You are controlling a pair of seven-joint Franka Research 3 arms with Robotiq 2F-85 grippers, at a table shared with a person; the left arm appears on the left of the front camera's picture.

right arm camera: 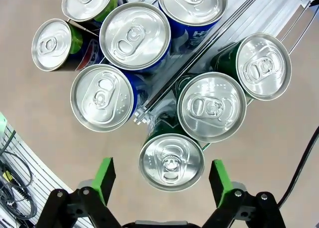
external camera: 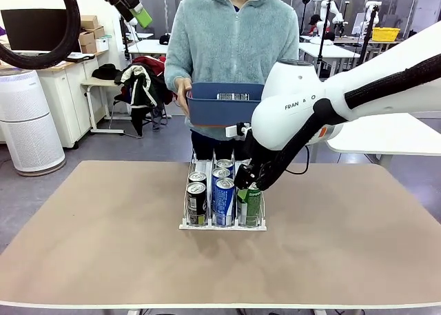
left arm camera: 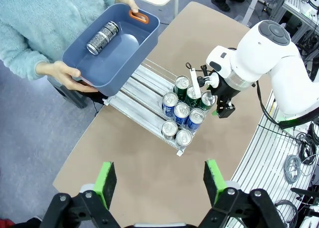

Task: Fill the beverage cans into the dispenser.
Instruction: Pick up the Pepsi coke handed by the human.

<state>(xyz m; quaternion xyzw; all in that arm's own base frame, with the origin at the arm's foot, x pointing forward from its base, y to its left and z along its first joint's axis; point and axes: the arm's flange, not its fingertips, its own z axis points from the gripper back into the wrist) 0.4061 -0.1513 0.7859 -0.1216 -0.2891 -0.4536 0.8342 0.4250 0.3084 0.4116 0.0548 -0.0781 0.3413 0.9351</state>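
**Green can set in the right lane, one can waiting in the bin**

The dispenser (external camera: 222, 225) stands in the middle of the desk (external camera: 103, 246). Eight beverage cans (left arm camera: 181, 110) stand in its three lanes: two black ones in the left lane, three blue ones in the middle lane and three green ones in the right lane.

The jaws of the right arm (external camera: 386, 87) hang directly above the front green can (right arm camera: 171, 161), just behind the dispenser's front lip. They are wide open and hold nothing. Their green pads (right arm camera: 105, 174) stand on both sides of the can top with a clear gap. From the front the jaws partly cover this can, so I cannot say surely that it sits fully down, but it looks upright.

I judge that the step in hand is the placing of this green can, and that it is nearly finished. The next move calls for a straight lift of the open jaws up from the dispenser, without pushing the neighbour cans, which stand close together.

Behind the dispenser, the person holds a blue bin (external camera: 207, 112) above its far end, with one dark can (left arm camera: 102, 37) lying inside. I think this can belongs in the left lane, which has room. The left jaws wait high above the dispenser, wide open and empty, their pads (left arm camera: 105, 180) far apart.
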